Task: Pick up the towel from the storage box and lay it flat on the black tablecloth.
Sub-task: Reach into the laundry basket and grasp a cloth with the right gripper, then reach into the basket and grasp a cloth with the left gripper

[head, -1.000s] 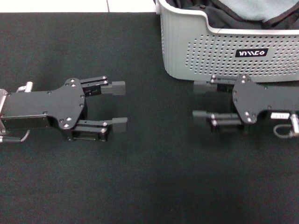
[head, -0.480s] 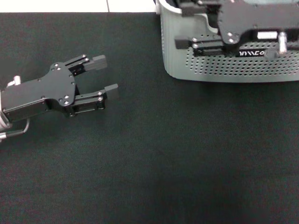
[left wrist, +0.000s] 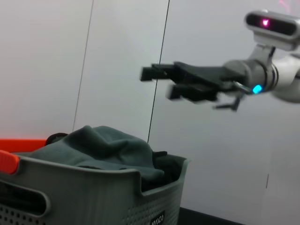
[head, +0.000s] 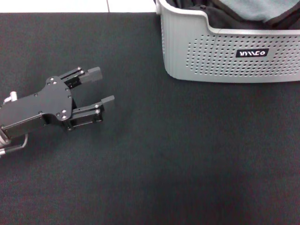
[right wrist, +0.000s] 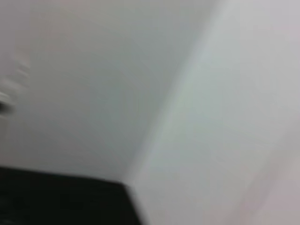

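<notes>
Jaws of the left gripper [head: 103,86] stand wide apart and hold nothing. It sits low over the black tablecloth [head: 187,154] at the left, well apart from the storage box [head: 187,56] at the far right. The right gripper [left wrist: 159,82] is the one at work: it hangs high above the box and carries nothing, its jaws open. The towel itself cannot be made out; the top of the box shows only a grey cloth [head: 248,7] with dark trim. The step in hand looks like the reach into the box. To do it well, the right gripper should probably descend straight between the rims, work past the grey cloth without dragging it out, and pinch the towel near an edge or corner so it hangs open for spreading. The head view shows the box, its black label [head: 252,53] and the bare cloth, but no right arm. The left wrist view supplies that arm and an orange patch [left wrist: 7,159] by the box rim, part of the box itself. The right wrist view shows mostly blank wall, with some black tablecloth at the bottom.
</notes>
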Action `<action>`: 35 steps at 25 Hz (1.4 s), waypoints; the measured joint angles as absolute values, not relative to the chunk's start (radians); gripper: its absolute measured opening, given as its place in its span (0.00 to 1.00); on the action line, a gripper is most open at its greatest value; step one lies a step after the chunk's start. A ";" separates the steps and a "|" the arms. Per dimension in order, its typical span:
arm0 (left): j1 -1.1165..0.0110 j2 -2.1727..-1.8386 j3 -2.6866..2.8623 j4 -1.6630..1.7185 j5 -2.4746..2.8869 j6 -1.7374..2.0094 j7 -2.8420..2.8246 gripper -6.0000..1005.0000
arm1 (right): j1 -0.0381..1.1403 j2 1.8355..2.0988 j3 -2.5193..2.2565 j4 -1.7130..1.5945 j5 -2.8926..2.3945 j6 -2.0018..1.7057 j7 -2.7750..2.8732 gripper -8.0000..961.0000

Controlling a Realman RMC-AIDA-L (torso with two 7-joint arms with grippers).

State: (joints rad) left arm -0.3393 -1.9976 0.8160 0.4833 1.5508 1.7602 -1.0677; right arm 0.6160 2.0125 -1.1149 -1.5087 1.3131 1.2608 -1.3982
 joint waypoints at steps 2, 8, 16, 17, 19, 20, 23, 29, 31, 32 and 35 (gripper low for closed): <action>-0.337 -1.999 0.816 0.475 1.551 1.759 -1.052 0.84 | 0.633 2.003 -1.060 -1.553 1.184 1.259 -1.272 0.74; -0.347 -2.004 0.816 0.447 1.556 1.755 -1.018 0.84 | 0.725 1.965 -0.980 -1.511 0.807 1.279 -0.970 0.72; -0.355 -2.008 0.823 0.435 1.563 1.730 -1.012 0.83 | 0.813 1.967 -0.973 -1.258 0.541 1.290 -0.832 0.70; -0.355 -2.009 0.824 0.431 1.564 1.727 -1.011 0.83 | 0.817 1.968 -0.973 -1.242 0.538 1.279 -0.828 0.70; -0.356 -2.011 0.825 0.426 1.565 1.721 -1.007 0.83 | 0.821 1.969 -0.973 -1.228 0.537 1.262 -0.824 0.70; -0.355 -2.011 0.825 0.423 1.565 1.720 -1.004 0.83 | 0.823 1.969 -0.973 -1.227 0.538 1.255 -0.823 0.70; -0.349 -2.011 0.825 0.422 1.567 1.719 -1.001 0.83 | 0.826 1.967 -0.970 -1.228 0.545 1.253 -0.822 0.69; -0.339 -2.013 0.825 0.419 1.568 1.718 -0.991 0.83 | 0.791 1.999 -0.947 -1.338 0.557 1.239 -0.850 0.39; -0.338 -2.014 0.825 0.416 1.568 1.718 -0.987 0.83 | 0.749 2.016 -0.945 -1.437 0.603 1.231 -0.882 0.32; -0.338 -2.014 0.822 0.413 1.568 1.717 -0.982 0.83 | 0.734 2.018 -0.945 -1.466 0.631 1.227 -0.892 0.29; -0.337 -2.014 0.820 0.411 1.568 1.716 -0.981 0.83 | 0.652 2.017 -0.943 -1.558 0.827 1.178 -0.959 0.19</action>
State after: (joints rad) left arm -0.3371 -2.0143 0.8200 0.4115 1.5678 1.7164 -0.9809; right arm 0.6522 2.0169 -0.9431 -1.5576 0.8270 1.1781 -0.9592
